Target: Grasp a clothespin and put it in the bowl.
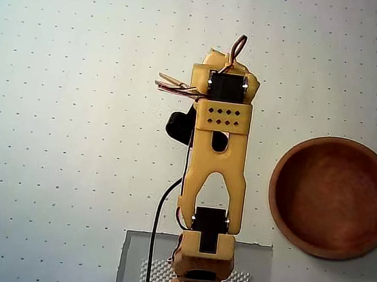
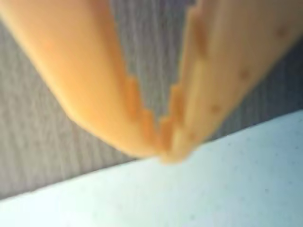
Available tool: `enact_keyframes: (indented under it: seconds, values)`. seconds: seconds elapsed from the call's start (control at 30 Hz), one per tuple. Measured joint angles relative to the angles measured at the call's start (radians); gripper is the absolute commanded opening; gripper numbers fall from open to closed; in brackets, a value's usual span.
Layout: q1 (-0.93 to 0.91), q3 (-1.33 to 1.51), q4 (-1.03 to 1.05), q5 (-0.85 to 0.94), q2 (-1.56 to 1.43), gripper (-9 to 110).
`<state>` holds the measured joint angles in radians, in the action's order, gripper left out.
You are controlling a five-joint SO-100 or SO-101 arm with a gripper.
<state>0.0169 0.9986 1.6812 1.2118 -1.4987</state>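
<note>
The reddish-brown wooden bowl (image 1: pixel 333 197) stands empty at the right of the overhead view. The yellow arm (image 1: pixel 218 151) is folded up over the middle of the mat and hides the gripper from above. In the wrist view the gripper (image 2: pixel 165 152) is shut, its toothed orange fingers (image 2: pixel 94 94) meet at the tips with nothing between them. It hangs over the white mat. A slim light-tan piece (image 1: pixel 172 81) pokes out left of the arm's top joint among the wires. I cannot tell whether it is the clothespin.
The white dotted mat (image 1: pixel 59 132) covers the table. A grey plate (image 1: pixel 135 265) under the arm's base lies at the bottom edge. A black cable (image 1: pixel 158 220) runs down the arm's left side. A black part (image 1: pixel 178 126) sticks out left of the arm.
</note>
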Motion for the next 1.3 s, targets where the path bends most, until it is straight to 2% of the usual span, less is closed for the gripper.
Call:
enact_keyframes:
  seconds: [0.1, 0.4, 0.7, 1.3]
  values:
    - [0.0, -0.084, 0.072, 0.043, 0.072, -3]
    - [0.0, -0.12, 0.08, 0.176, 0.118, -3]
    - [0.0, 0.034, 0.08, 0.451, 0.118, -3]
    - [0.094, 0.129, 0.08, 0.514, 0.189, -3]
